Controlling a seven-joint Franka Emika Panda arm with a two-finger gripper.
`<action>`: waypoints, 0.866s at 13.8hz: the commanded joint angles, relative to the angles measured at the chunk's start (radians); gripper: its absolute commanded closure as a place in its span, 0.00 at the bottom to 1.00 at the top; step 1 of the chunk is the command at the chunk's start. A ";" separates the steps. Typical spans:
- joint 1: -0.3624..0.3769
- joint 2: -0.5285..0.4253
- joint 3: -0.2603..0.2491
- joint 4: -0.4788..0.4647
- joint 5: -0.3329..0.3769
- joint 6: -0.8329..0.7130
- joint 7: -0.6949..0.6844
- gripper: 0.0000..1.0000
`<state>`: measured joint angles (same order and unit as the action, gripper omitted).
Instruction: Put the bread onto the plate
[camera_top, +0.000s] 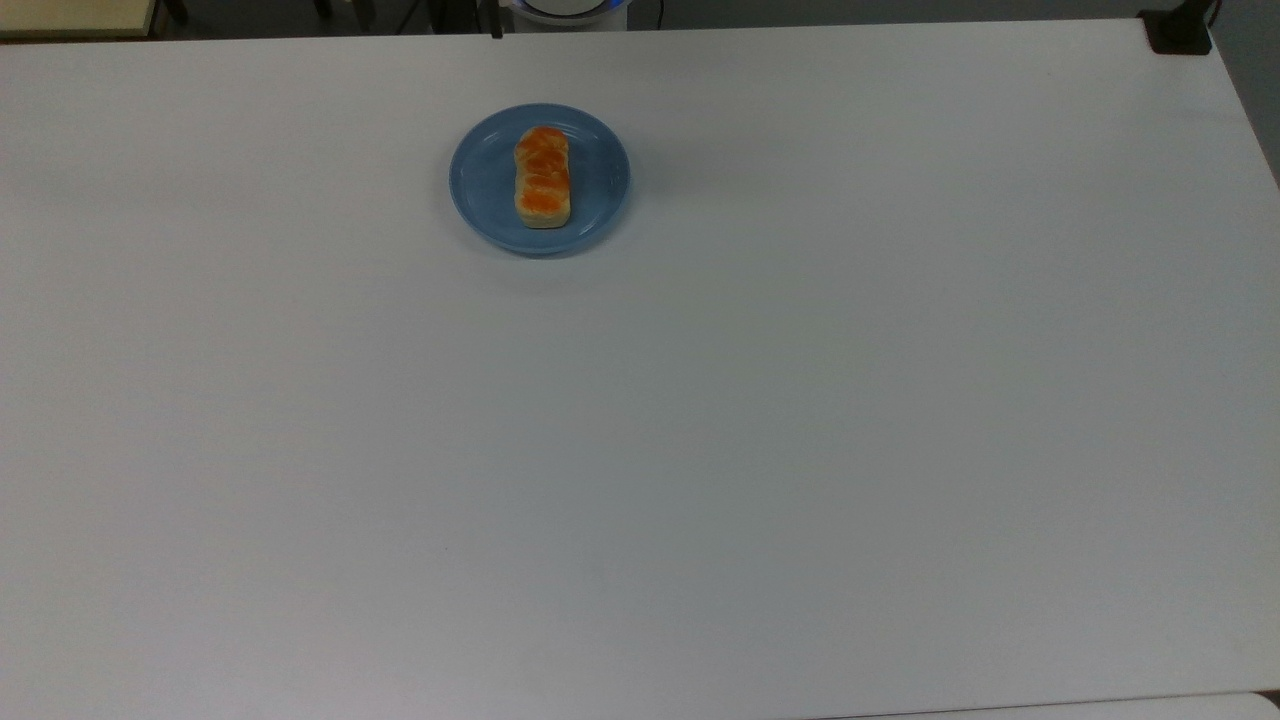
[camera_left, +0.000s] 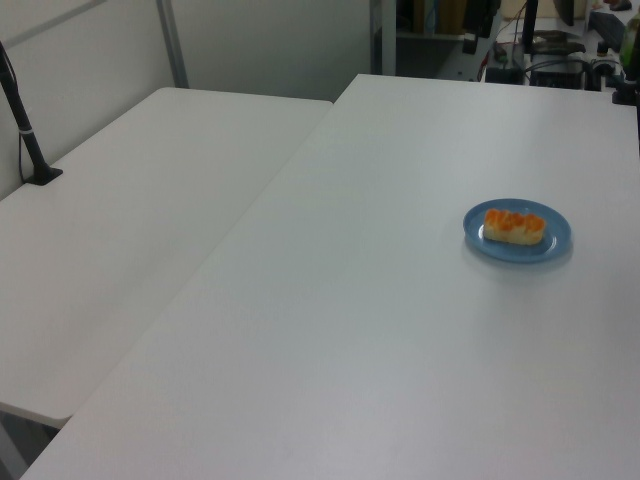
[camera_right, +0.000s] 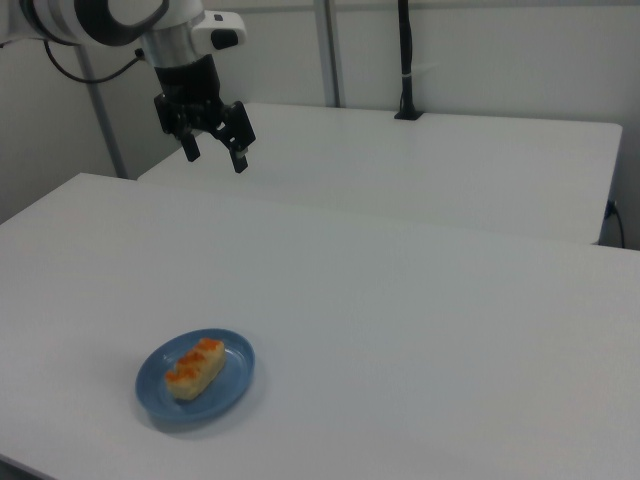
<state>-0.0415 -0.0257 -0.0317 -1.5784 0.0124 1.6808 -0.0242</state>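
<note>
The bread (camera_right: 194, 368) lies on the blue plate (camera_right: 232, 381), near the lower left corner of the right view, on the white surface (camera_right: 400, 330). The end effector (camera_right: 214, 151) hangs in the air at the upper left, well apart from the plate, its two dark fingers (camera_right: 240, 158) spread and pointing down with nothing between them. Behind it stands a second white surface (camera_right: 450, 165) carrying a black pole (camera_right: 405, 60).
</note>
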 joint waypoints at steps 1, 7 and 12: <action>-0.001 0.003 -0.011 0.012 0.024 0.008 0.033 0.00; 0.008 0.007 -0.010 0.004 0.015 0.010 0.021 0.00; 0.008 0.009 -0.010 0.004 0.017 0.008 0.021 0.00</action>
<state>-0.0418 -0.0152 -0.0381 -1.5726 0.0186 1.6808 -0.0118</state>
